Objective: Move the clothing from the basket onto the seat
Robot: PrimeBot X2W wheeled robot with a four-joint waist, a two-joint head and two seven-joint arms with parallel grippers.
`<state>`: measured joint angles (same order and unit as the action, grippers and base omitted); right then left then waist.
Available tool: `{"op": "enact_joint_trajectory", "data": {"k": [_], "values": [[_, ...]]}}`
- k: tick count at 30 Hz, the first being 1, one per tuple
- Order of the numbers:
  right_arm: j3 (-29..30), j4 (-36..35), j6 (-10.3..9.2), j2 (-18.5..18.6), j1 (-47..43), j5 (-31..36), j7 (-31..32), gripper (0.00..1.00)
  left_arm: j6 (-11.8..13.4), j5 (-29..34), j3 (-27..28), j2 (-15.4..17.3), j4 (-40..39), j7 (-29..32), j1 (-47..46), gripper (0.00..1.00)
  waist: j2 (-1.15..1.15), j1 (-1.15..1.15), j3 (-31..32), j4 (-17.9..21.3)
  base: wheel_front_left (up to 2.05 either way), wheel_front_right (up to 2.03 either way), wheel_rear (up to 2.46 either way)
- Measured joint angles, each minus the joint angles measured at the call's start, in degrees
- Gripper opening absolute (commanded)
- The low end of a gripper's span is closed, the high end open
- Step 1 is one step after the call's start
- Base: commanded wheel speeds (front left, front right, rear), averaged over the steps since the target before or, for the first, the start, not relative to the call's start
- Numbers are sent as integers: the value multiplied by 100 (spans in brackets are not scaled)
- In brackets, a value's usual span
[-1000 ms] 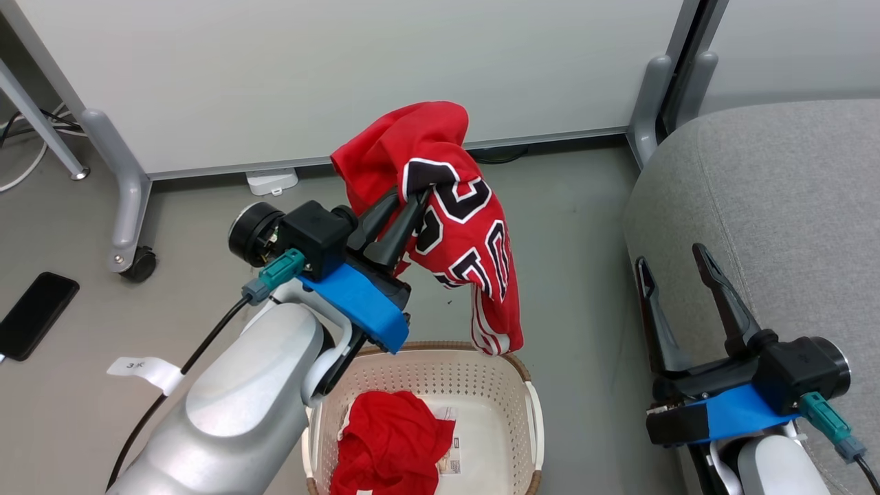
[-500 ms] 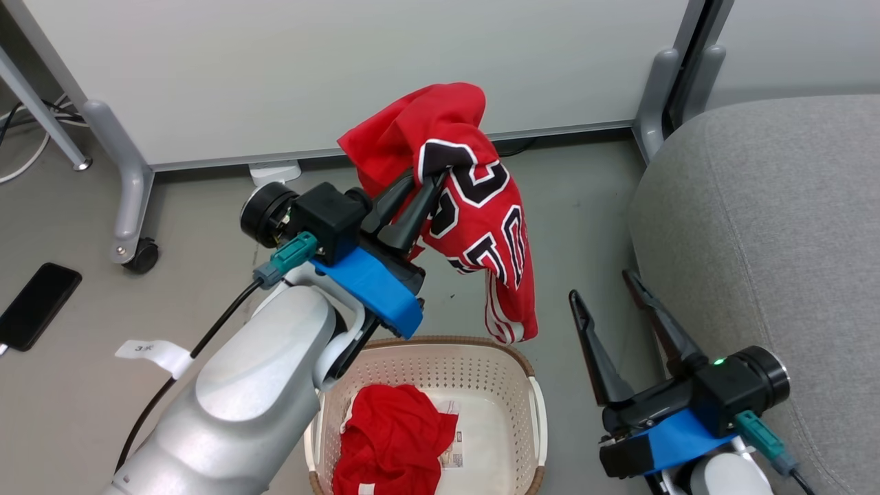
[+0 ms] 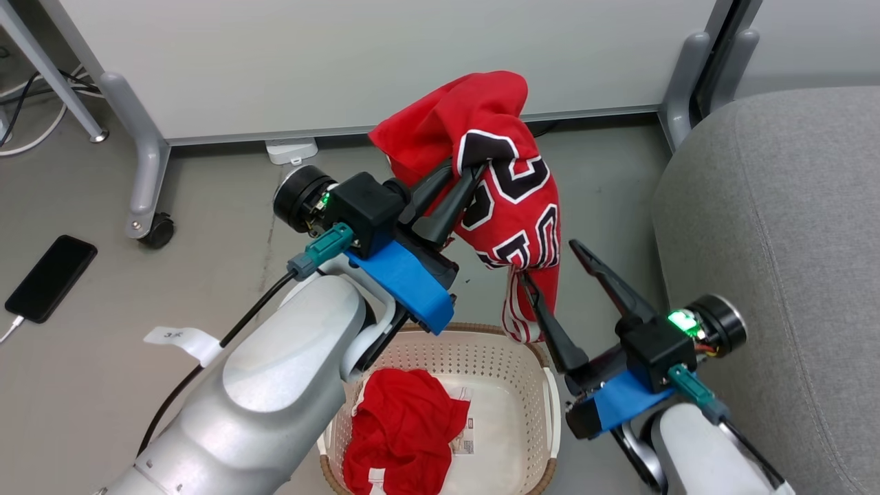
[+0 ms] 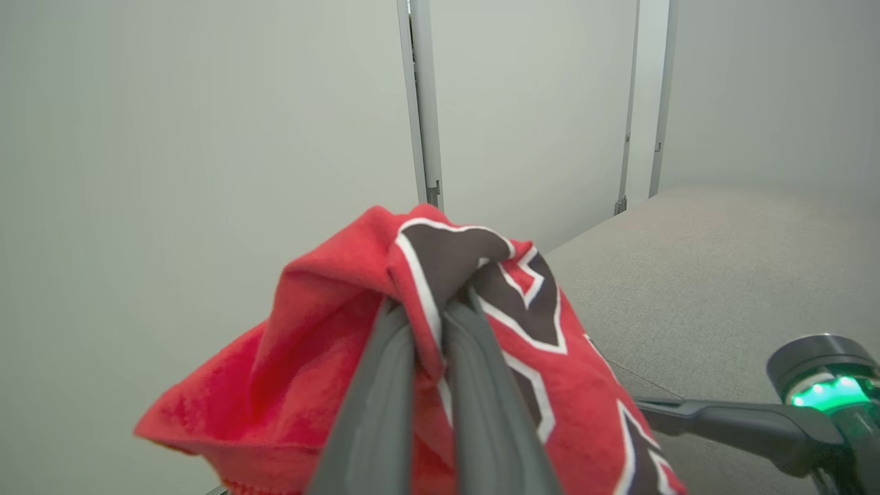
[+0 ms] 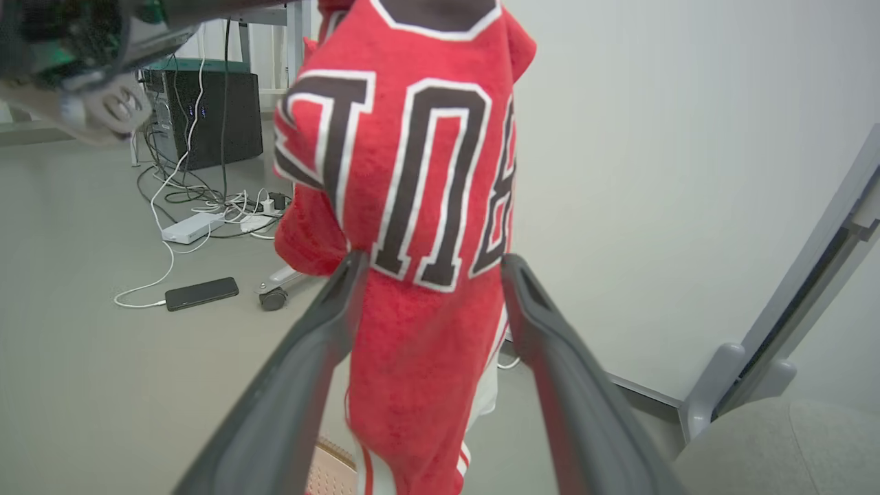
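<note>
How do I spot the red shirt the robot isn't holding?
Find the big grey sofa, then the cream basket on the floor beside it. The crumpled red garment lies inside it; unlike the hanging jersey, it shows no black numerals.

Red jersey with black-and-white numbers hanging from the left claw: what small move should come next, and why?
Probably close the right gripper on the red numbered jersey. Its open fingers straddle the hanging cloth, which the left gripper holds pinched above the cream perforated basket; two grips should ease carrying it to the grey fabric sofa.
</note>
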<state>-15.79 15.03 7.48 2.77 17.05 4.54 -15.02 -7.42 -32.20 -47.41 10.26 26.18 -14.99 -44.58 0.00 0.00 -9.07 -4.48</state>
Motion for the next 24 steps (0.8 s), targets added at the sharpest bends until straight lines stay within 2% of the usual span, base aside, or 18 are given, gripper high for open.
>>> {"op": "enact_joint_trajectory", "data": {"k": [9, 21, 22, 23, 24], "values": [[18, 471, 0, 1, 564, 97, 0, 100, 0, -1, -167, -135, -19, 0, -132, 0, 0, 0, -83, -140, 0, 0, 0], [66, 626, 0, 1, 885, -58, 0, 100, -1, -1, -375, -193, -114, 0, -154, 0, 0, 0, -96, -169, 0, 0, 0], [54, 647, 0, 1, 903, -77, 0, 92, 0, -2, -383, -192, -121, 0, -154, 0, 0, 0, -95, -169, 0, 0, 0], [35, 657, 0, 1, 919, -118, 0, 31, -1, -2, -398, -190, -124, 0, -157, 0, 0, 0, -93, -171, 0, 0, 0], [5, 676, 0, 2, 930, -163, 0, 0, 0, -3, -408, -187, -129, 0, -158, 0, 0, 0, -88, -172, 0, 0, 0]]}}
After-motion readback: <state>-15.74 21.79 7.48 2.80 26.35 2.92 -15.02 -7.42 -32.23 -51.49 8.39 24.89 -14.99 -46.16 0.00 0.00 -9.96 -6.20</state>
